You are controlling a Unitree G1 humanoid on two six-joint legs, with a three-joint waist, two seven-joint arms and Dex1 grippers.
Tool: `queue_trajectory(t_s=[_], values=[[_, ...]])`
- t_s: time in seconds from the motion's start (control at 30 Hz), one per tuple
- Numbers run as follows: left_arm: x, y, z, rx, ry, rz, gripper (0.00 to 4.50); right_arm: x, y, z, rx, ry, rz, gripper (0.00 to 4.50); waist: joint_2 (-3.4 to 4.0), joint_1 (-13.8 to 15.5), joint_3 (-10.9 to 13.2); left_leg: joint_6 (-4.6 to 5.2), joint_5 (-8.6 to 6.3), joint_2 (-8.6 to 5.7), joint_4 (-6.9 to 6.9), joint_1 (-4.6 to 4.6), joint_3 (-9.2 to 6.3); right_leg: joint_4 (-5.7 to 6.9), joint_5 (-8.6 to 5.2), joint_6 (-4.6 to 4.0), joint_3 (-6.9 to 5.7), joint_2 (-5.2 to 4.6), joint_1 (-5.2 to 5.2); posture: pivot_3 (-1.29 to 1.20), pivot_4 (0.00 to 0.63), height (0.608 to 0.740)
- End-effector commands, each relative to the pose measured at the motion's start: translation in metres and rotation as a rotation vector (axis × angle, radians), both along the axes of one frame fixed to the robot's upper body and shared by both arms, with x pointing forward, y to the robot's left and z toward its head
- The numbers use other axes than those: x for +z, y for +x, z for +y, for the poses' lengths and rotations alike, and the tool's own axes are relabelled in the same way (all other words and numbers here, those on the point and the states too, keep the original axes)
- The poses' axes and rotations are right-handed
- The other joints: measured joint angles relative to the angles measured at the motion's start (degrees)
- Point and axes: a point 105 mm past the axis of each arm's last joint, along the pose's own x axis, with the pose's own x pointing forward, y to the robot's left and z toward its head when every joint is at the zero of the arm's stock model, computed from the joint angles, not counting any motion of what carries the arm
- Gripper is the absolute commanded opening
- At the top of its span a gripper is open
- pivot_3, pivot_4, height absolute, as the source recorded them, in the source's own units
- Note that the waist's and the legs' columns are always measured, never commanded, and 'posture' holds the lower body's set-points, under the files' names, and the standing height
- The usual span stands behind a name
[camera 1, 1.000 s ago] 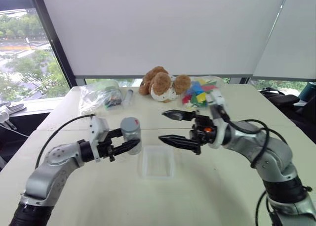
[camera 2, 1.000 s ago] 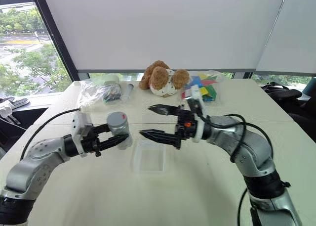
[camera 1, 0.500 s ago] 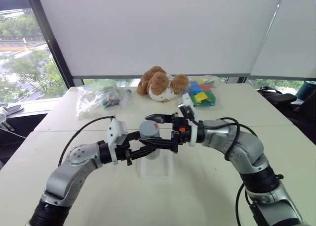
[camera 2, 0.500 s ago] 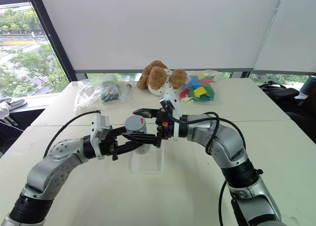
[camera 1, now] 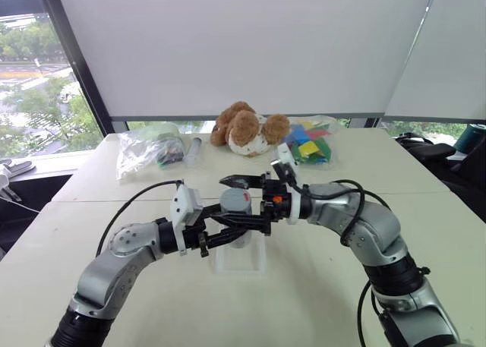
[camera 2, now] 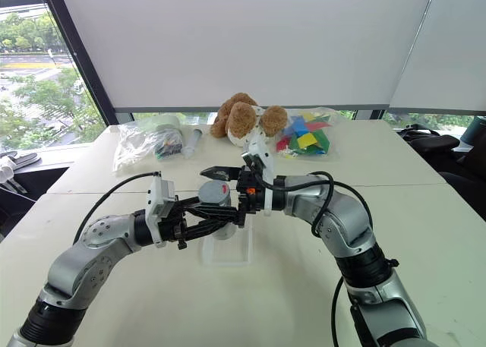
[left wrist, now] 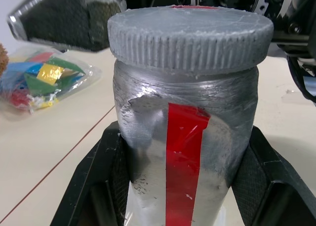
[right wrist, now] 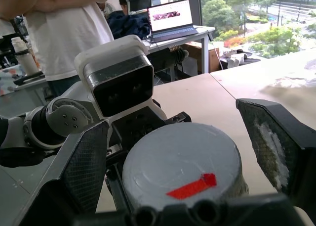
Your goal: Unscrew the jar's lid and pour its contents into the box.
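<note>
your left gripper [camera 1: 219, 235] is clamped on the jar [left wrist: 185, 137], one black finger on each side of its silvery body, holding it upright above the box [camera 1: 240, 259] near the middle of the table [camera 1: 319, 286]. the lid [right wrist: 180, 161] is on the jar, ribbed round its edge and with a red mark on top. your right gripper [camera 1: 241, 203] comes in level from the other side with its fingers spread wide, one on each side of the lid; in the right wrist view there is a gap between each finger and the lid, so it is not gripping. the box sits flat under both grippers. you cannot see the contents through the jar wall. at the far edge of the table lie a teddy bear [camera 1: 247, 128], a bag of coloured pieces [camera 1: 307, 142] on its right and a clear bag [camera 1: 148, 149] with a grey tube [camera 1: 197, 149] on its left. in the right wrist view, a person in a white shirt [right wrist: 64, 23] stands behind.
</note>
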Motion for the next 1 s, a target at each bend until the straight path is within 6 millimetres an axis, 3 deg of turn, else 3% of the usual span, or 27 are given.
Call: queue_trajectory(t_s=[0.03, 0.1, 0.13, 0.23, 0.5, 0.67, 0.77, 0.9, 1.0], values=[[0.01, -0.006, -0.001, -0.017, -0.006, -0.059, 2.08, 0.015, -0.006, -0.001, 0.02, 0.024, -0.056, 3.68, 0.0, 0.0, 0.0, 0.0, 0.0, 0.0, 0.0, 0.0, 0.0, 0.0, 0.0, 0.0, 0.0, 0.0, 0.0, 0.0, 0.15, 0.74], [0.008, -0.006, 0.0, -0.019, -0.006, -0.059, 2.08, 0.015, -0.007, -0.002, 0.033, 0.024, -0.052, 2.6, 0.0, 0.0, 0.0, 0.0, 0.0, 0.0, 0.0, 0.0, 0.0, 0.0, 0.0, 0.0, 0.0, 0.0, 0.0, 0.0, 0.15, 0.74], [0.007, -0.007, 0.001, -0.02, -0.005, -0.059, 2.08, 0.015, -0.008, -0.002, 0.038, 0.02, -0.053, 2.35, 0.0, 0.0, 0.0, 0.0, 0.0, 0.0, 0.0, 0.0, 0.0, 0.0, 0.0, 0.0, 0.0, 0.0, 0.0, 0.0, 0.15, 0.74], [0.007, -0.009, 0.001, -0.047, -0.009, -0.059, 2.08, 0.014, -0.009, -0.005, 0.065, 0.0, -0.069, 2.37, 0.0, 0.0, 0.0, 0.0, 0.0, 0.0, 0.0, 0.0, 0.0, 0.0, 0.0, 0.0, 0.0, 0.0, 0.0, 0.0, 0.15, 0.74], [0.007, -0.039, 0.001, -0.371, 0.077, -0.057, 2.08, 0.017, -0.044, -0.025, 0.515, -0.167, -0.09, 2.37, 0.02, -0.9, 0.0, 0.0, 0.0, 0.0, 0.01, 0.01, 0.0, -0.02, -0.01, 0.0, -0.04, 0.01, 0.05, 0.0, 0.15, 0.74], [0.011, -0.047, -0.007, -0.456, 0.074, -0.059, 2.08, 0.022, -0.04, -0.024, 0.561, -0.197, -0.098, 2.37, 0.03, -1.1, 0.0, 0.0, 0.0, 0.06, -0.01, 0.04, -0.01, 0.02, 0.0, 0.01, -0.04, 0.05, 0.03, 0.0, 0.15, 0.74], [0.015, -0.045, -0.008, -0.435, 0.059, -0.069, 2.08, 0.029, -0.033, -0.02, 0.505, -0.155, -0.096, 2.37, 0.03, -1.0, 0.0, 0.0, 0.0, 0.06, -0.02, 0.03, -0.03, 0.05, 0.0, 0.01, -0.04, 0.05, 0.01, 0.0, 0.15, 0.74], [0.016, -0.04, -0.001, -0.361, 0.039, -0.055, 2.08, 0.039, -0.031, -0.026, 0.442, -0.088, -0.104, 4.31, 0.02, -0.9, 0.0, 0.0, 0.0, 0.05, -0.01, 0.02, -0.03, 0.04, 0.0, 0.01, -0.03, 0.03, 0.0, 0.0, 0.15, 0.74], [0.009, -0.034, 0.008, -0.286, 0.042, -0.024, 2.08, 0.041, -0.025, -0.035, 0.348, -0.057, -0.166, 4.44, 0.02, -0.8, 0.0, 0.0, 0.0, 0.05, -0.03, 0.02, -0.04, 0.03, 0.0, 0.01, -0.03, 0.03, -0.01, 0.0, 0.15, 0.74]])
